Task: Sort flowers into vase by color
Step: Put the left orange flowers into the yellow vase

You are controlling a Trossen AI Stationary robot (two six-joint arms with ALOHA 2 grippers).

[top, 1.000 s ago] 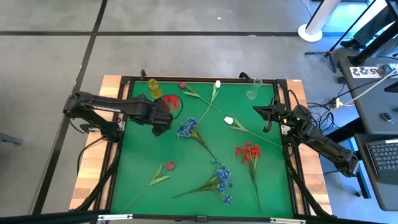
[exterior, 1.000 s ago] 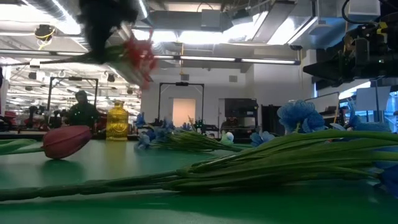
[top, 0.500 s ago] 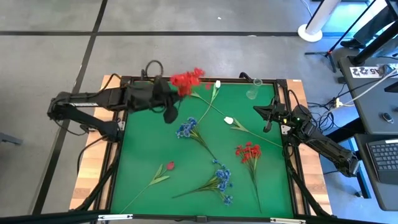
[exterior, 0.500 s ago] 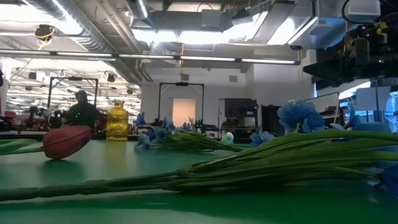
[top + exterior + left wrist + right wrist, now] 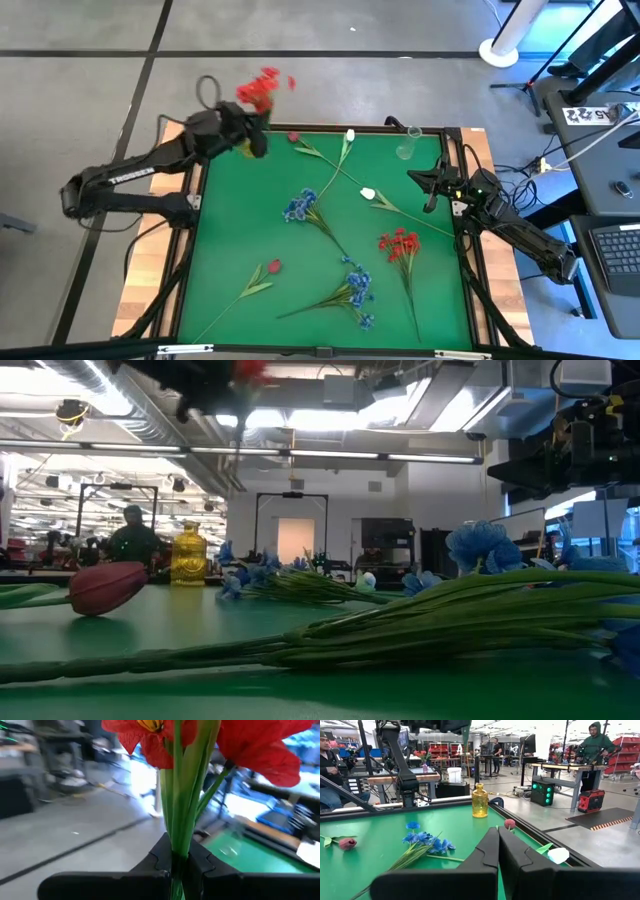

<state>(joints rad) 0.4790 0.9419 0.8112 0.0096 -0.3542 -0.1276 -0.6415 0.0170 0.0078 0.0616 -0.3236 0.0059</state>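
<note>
My left claw (image 5: 243, 135) was clamped on the green stems of a long-stemmed artificial flower with a red blossom cluster (image 5: 260, 90), held high over the far left corner of the green-topped desk (image 5: 240, 250). In my left wrist view the fingers (image 5: 159, 861) pinched the stems together, with the red petals spread above them. The blossoms hung out past the desk's far edge, above the amber glass vase (image 5: 480, 800) standing in that corner.

My right claw (image 5: 434, 187) waited by the right edge of the desk, its fingers (image 5: 490, 855) pressed together on nothing.

Still lying on the desk were a blue blossom cluster (image 5: 299, 207) near the middle, another blue cluster (image 5: 357, 287) toward the near side, a second red blossom cluster (image 5: 399, 244) to the right, a red-pink tulip bud (image 5: 273, 266) near the left, another red-pink bud (image 5: 293, 136) by the far edge, and two white tulip buds (image 5: 350, 135) (image 5: 368, 193). A clear glass vase (image 5: 405, 148) stood near the far right corner.
</note>
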